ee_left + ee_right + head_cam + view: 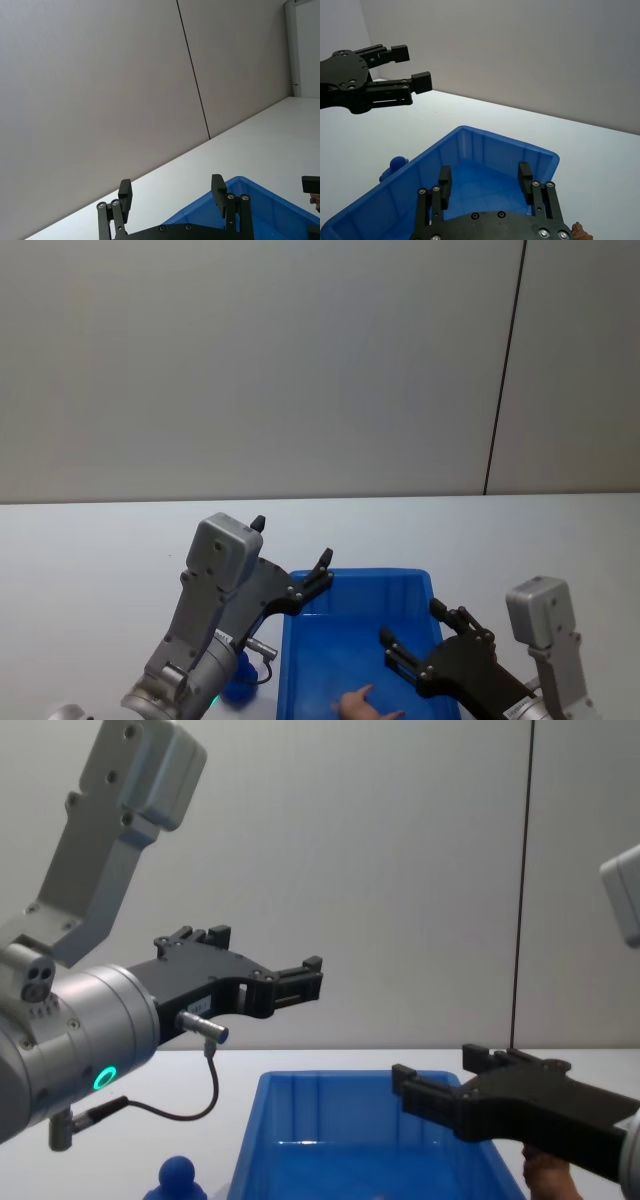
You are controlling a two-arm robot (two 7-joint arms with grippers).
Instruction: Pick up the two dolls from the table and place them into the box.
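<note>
We see the bright blue rectangular plastic box with ribbed, sloping walls (300, 625) standing on the white table (100, 540), close in front of the robot, with a plain grey wall (250, 360) behind. The left gripper (292, 540) hangs in the air above the table, near the box's far left corner. Its two black fingers are spread wide apart with nothing between them, which the left wrist view shows plainly. The right gripper (412, 623) reaches out over the right half of the box's inside, above the floor. Its fingers are also parted and it carries nothing. The small solid-blue doll with the round ball head (178, 1178) stands upright on the table just beside the box's left outer wall, outside the box and below the left arm. The right wrist view shows its round head poking up next to that wall. Something pale and skin-coloured (355, 705) shows in the head view against the blue floor at the near end of the box, just beside the right gripper and not held by it. In the chest view a bit of brown fur peeks out under that gripper by the box's near right corner. We cannot tell from these views whether the pale thing rests fully on the box's floor.
</note>
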